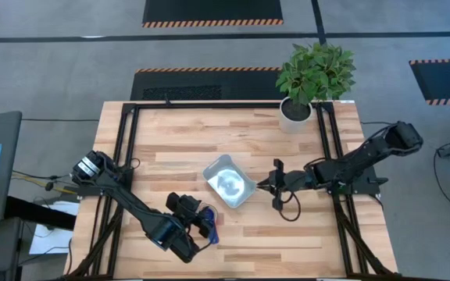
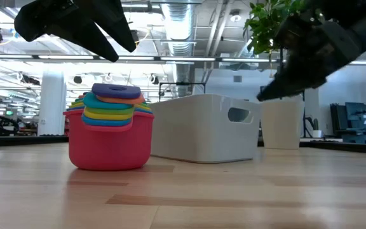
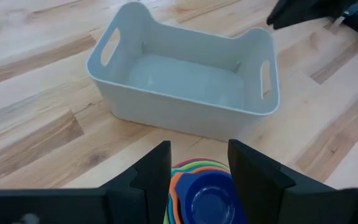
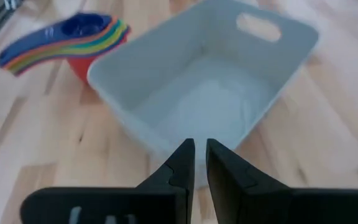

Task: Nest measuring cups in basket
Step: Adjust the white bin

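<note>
The cups (image 2: 110, 127) are nested beside the basket (image 3: 185, 81), unheld under the open left end effector (image 3: 197, 168); the right end effector (image 4: 199, 163), nearly closed, is empty; gripping and lifting the stack in is judged next.

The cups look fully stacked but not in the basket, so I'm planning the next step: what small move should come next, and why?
Probably lower the left gripper and close it on the cups. Its fingers are open right above the nested stack, which stands on the table beside the empty basket. The right gripper is moving at the basket's far side.

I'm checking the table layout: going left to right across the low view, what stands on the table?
Stack of nested measuring cups in the red one → white basket with handle cut-outs → white plant pot.
</note>
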Controlling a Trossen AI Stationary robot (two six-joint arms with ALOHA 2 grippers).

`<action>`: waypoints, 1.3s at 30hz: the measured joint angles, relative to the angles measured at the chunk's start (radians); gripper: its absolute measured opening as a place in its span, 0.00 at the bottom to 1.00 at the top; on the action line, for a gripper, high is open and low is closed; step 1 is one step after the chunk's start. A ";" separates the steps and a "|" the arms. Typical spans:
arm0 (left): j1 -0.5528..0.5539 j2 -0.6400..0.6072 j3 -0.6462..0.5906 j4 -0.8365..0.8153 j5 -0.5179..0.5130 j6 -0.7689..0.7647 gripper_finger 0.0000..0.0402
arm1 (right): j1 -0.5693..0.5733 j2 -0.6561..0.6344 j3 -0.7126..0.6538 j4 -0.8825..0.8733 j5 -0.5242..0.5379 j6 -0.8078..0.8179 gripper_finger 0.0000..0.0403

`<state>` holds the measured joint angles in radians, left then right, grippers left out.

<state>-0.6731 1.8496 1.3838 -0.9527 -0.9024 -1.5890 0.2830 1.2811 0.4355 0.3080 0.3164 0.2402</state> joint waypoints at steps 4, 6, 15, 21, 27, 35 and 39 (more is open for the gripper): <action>-0.009 0.000 0.000 -0.003 0.000 0.000 0.37 | 0.045 -0.008 0.000 -0.141 -0.016 0.067 0.16; -0.010 0.000 0.000 -0.013 -0.004 0.001 0.37 | 0.064 0.007 0.000 -0.184 -0.057 0.098 0.16; 0.060 0.002 -0.139 0.035 0.070 -0.028 0.32 | 0.098 0.262 0.029 -0.052 -0.085 0.122 0.16; 0.160 0.001 -0.191 0.059 0.148 0.066 0.27 | 0.092 0.360 0.098 -0.013 -0.080 0.061 0.16; 0.291 0.001 -0.217 0.174 0.193 0.263 0.23 | 0.086 0.395 0.171 -0.015 -0.086 -0.039 0.16; 0.426 0.001 -0.239 0.348 0.243 0.510 0.21 | 0.028 0.393 0.251 0.009 -0.110 -0.162 0.16; 0.463 0.000 -0.239 0.350 0.242 0.533 0.21 | -0.015 0.393 0.272 0.050 -0.155 -0.174 0.16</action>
<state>-0.2102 1.8495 1.1450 -0.6029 -0.6603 -1.0560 0.2677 1.6745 0.7079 0.3579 0.1615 0.0666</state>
